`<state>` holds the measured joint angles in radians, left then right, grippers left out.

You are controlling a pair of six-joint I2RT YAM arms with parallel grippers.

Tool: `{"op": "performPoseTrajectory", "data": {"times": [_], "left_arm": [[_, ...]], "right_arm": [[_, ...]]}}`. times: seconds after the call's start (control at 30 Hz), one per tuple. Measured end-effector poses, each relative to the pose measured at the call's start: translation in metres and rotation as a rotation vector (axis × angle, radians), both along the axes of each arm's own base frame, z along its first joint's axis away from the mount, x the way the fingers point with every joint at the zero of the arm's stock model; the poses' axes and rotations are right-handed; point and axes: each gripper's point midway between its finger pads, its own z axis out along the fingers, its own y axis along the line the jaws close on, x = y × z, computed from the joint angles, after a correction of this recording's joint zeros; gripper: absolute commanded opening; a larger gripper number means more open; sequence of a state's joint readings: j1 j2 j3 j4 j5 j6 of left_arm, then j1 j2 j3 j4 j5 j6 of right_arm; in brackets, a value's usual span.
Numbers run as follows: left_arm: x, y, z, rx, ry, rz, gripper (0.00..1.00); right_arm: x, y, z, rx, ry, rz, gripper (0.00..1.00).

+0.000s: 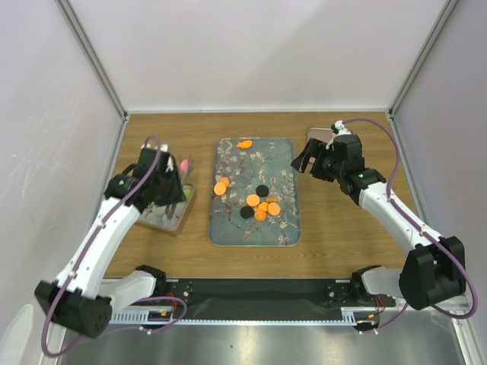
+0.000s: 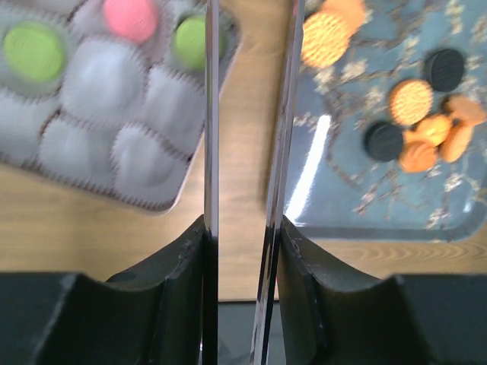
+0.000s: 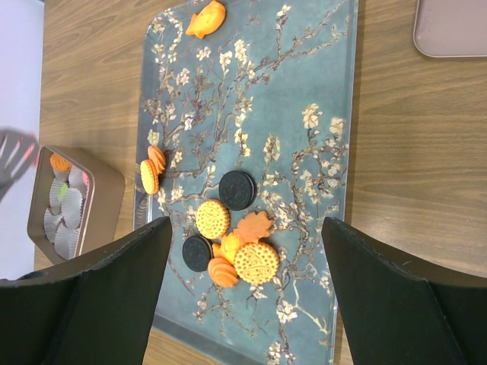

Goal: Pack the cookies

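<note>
Wooden tabletop (image 1: 342,228) fills the floor of a booth with pale walls (image 1: 251,53), and two white-and-black arms reach in from its near edge, the left arm (image 1: 99,236) and the right arm (image 1: 388,209).

One floral grey tray (image 1: 228,228) lies flat in the middle of the table. One small metal box (image 3: 99,201) sits to its left, apart from it, lined with white paper cups (image 2: 103,76). One pale flat lid (image 3: 453,26) with rounded corners lies beyond the tray's far right corner.

Most of the cookies (image 3: 256,262) are on the tray, ten in all. Eight are orange pieces (image 3: 213,218): one fish-shaped piece alone at the far end, two overlapping at the left edge, and five bunched near the middle. Two are black discs (image 3: 237,190), one beside that bunch and one at its edge.

In the box's cups, two green discs (image 2: 34,49), one pink disc (image 2: 131,17) and one orange disc (image 3: 61,162) can be seen; the other cups in view hold nothing.

The left gripper (image 1: 163,186) is clamped on a pair of metal tongs (image 2: 211,114), whose blades stand apart with nothing between them, over the right part of the box. The right gripper (image 1: 308,160) hangs above the tray's far right part with its jaws spread wide, gripping nothing.
</note>
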<state>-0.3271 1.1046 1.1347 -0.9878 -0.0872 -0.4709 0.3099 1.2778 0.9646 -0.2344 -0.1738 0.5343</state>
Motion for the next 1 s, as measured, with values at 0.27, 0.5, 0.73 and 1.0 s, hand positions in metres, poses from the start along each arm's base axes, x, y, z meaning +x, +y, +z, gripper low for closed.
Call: {"op": "performPoseTrajectory", "data": {"times": [0.27,0.5,0.73,1.0], "left_arm": [[-0.049,0.036,-0.018,0.018,0.057,0.11,0.43],[-0.07,0.051,-0.038,0.025,0.119,0.192,0.46],[-0.075,0.064,-0.051,0.026,0.155,0.263,0.46],[-0.07,0.071,-0.051,0.014,0.145,0.307,0.46]], "right_arm": [[0.0,0.0,0.0,0.0,0.0,0.0,0.87],[-0.001,0.001,0.0,0.004,0.002,0.006,0.87],[-0.002,0.003,0.0,0.01,0.004,0.016,0.87],[-0.002,0.003,0.0,0.013,0.006,0.015,0.87]]}}
